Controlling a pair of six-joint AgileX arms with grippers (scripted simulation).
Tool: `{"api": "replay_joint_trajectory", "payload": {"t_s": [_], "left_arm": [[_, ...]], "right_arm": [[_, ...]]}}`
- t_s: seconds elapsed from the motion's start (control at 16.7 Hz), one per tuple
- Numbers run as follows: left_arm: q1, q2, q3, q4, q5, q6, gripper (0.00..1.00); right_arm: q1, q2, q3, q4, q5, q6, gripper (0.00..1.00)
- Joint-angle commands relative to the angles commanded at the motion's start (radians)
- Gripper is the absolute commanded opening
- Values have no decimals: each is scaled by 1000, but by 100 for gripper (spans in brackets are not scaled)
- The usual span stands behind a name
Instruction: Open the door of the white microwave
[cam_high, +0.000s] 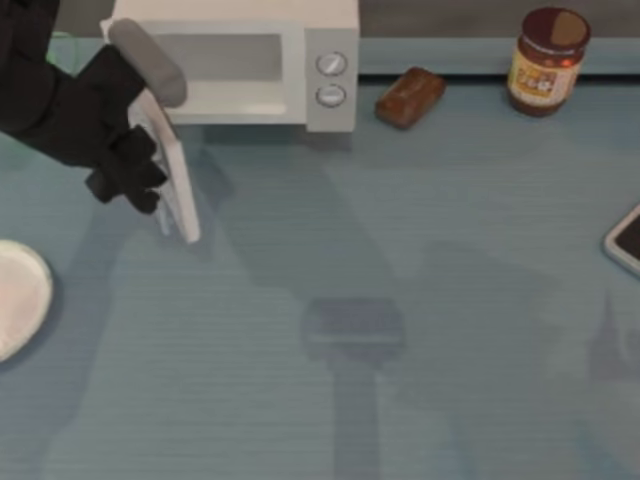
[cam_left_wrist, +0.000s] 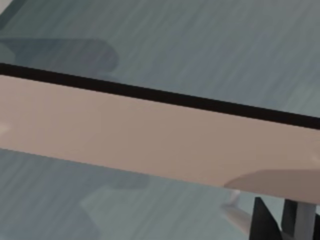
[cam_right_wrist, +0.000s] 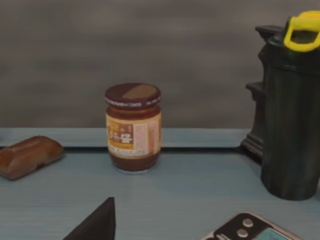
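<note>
White describes the microwave (cam_high: 250, 70) at the table's far left; you will find its door (cam_high: 175, 180) swung out towards you, nearly edge-on from above, so the cavity looks open. Your left gripper (cam_high: 150, 185) sits against that door's outer edge; whether its fingers pinch the handle, you cannot tell. Little seems left beyond letting go. Your right arm is parked, out of the top view.
</note>
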Motion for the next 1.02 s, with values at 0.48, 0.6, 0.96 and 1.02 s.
{"api": "replay_joint_trajectory", "payload": {"t_s": [0.48,0.6,0.96,1.02], "left_arm": [[71,8,18,-73,67,175,0],[71,8,18,-73,67,175,0],[71,8,18,-73,67,175,0],[71,8,18,-73,67,175,0]], "right_arm": [[0,0,0,0,0,0,100],[0,0,0,0,0,0,100],[0,0,0,0,0,0,100],[0,0,0,0,0,0,100]]}}
